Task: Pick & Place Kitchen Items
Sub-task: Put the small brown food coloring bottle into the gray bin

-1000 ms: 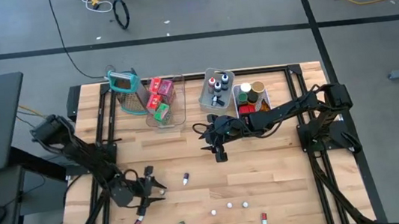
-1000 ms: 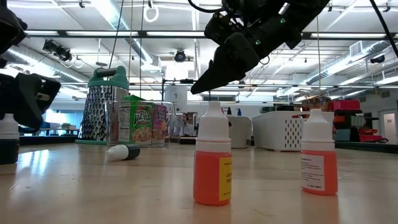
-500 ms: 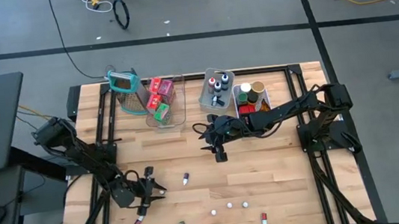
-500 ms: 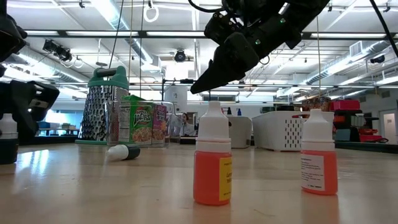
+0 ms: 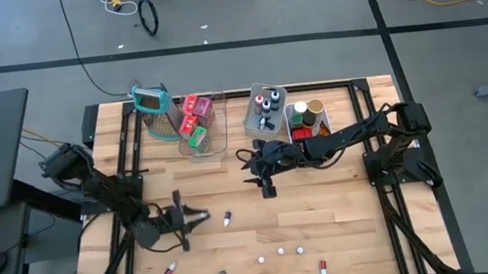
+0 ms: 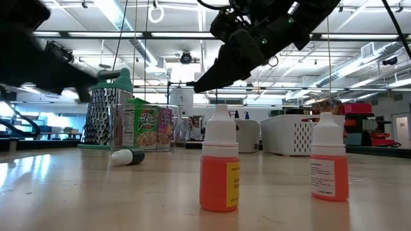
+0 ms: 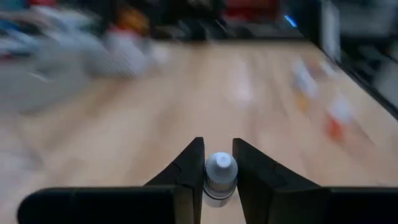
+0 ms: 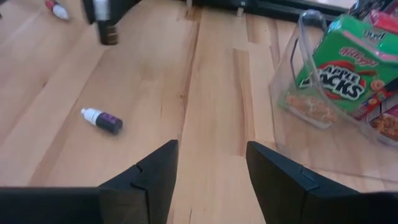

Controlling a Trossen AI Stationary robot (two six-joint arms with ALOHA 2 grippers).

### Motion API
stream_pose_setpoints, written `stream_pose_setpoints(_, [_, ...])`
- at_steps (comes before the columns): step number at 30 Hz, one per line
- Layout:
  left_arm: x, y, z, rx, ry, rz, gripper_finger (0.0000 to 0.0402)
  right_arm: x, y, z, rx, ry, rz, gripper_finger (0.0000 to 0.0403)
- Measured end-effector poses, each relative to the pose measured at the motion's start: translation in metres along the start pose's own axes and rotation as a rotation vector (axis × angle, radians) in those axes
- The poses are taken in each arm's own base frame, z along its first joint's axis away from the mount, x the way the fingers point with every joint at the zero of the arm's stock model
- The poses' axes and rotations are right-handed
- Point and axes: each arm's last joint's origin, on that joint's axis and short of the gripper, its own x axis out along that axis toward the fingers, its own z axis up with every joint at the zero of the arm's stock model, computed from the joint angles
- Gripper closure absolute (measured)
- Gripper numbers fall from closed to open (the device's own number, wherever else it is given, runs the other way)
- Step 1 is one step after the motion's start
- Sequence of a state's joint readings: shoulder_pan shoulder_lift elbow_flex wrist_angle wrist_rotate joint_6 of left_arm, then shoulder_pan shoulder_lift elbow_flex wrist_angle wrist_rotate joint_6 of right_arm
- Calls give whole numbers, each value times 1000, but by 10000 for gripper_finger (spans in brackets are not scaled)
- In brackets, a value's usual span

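My left gripper (image 5: 194, 218) is near the table's front left, shut on a small white-capped bottle (image 7: 220, 175), and shows as a dark blur in the low view (image 6: 45, 61). My right gripper (image 5: 268, 188) hangs open and empty above the table's middle, and also shows in the low view (image 6: 204, 85). A dark bottle with a white cap (image 5: 227, 218) lies on its side between the two grippers, and also shows in the right wrist view (image 8: 102, 120). Two orange dropper bottles (image 6: 219, 160) (image 6: 329, 158) stand upright near the front edge. Small red and white bits (image 5: 281, 252) lie along the front. My left gripper pinches the little bottle between its two fingers, just below the white cap (image 7: 221, 165). The cap end points up. The bottle is lifted clear of the table.
At the back stand a teal-framed grater (image 5: 153, 106), a clear bin with cereal boxes (image 5: 198, 124), a grey bin with dark-capped bottles (image 5: 265, 109) and a white bin with jars (image 5: 305, 119). A small red bottle (image 5: 169, 270) lies near the front left.
My left gripper has risen from the table with the bottle, which stood upright there before. It has swung a little toward the far edge and turned toward the table's right. My right gripper has kept almost still.
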State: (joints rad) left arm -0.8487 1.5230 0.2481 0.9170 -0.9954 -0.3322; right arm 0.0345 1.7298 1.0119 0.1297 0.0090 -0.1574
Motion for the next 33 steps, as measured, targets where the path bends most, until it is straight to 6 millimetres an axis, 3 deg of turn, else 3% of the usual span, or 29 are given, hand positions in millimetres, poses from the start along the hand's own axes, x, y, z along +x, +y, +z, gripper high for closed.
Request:
stream_pose_setpoints(6, [23, 19, 28, -71, -163, 172, 329, 0, 2, 6, 27, -65, 16, 201])
stream_pose_setpoints(15, [77, 57, 62, -51, -221, 130, 328, -1, 16, 15, -16, -137, 39, 201])
stream_pose_setpoints(19, [96, 61, 79, -44, -230, 39, 328, -1, 17, 16, -18, -145, 40, 201])
stream_pose_setpoints(25, [119, 62, 93, 26, -105, 49, 325, -1, 16, 15, 2, -144, 40, 201])
stream_pose_setpoints(33, [126, 60, 102, 25, -82, 29, 326, -1, 17, 14, 23, -132, 43, 239])
